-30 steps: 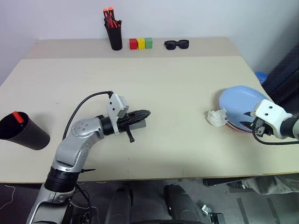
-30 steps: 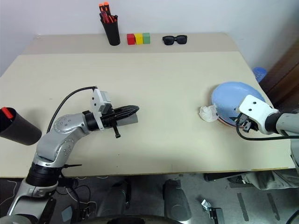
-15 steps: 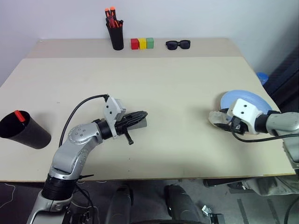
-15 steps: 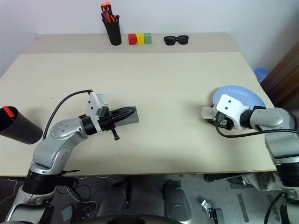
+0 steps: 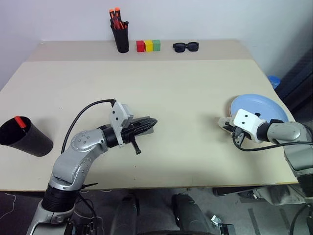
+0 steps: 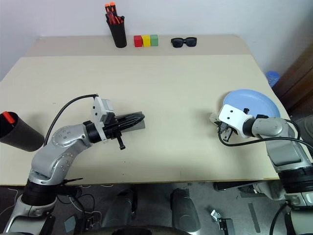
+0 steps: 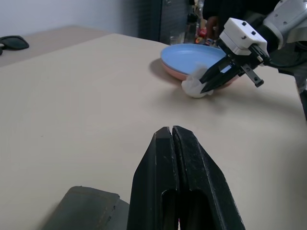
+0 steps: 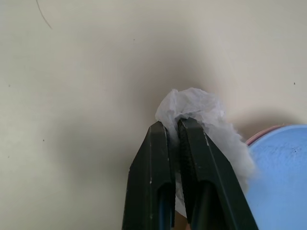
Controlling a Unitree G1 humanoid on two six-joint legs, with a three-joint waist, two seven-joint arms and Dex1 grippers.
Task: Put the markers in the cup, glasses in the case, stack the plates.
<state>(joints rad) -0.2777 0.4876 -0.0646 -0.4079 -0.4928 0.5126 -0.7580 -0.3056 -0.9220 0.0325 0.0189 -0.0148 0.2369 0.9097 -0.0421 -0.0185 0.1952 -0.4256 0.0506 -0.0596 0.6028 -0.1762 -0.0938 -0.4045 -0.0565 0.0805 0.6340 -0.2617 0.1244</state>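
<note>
Desk (image 5: 186, 98) of beige laminate carries stacked round plates (image 5: 259, 105), light blue over pink, at 3 o'clock. Large black tapered cup (image 5: 27, 139) lies at 9 o'clock. Grey oblong case (image 6: 138, 125) sits under the left gripper (image 5: 152, 121), fingers pressed together, empty. Right gripper (image 8: 173, 125) fingers pinch crumpled white tissue (image 8: 196, 103) beside the plates.

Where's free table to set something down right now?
Widest bare patch: table middle, between the left claw with the case and the right claw at the crumpled tissue. Crowded: far edge with pen holder, blocks, sunglasses; right edge, the plates.
</note>
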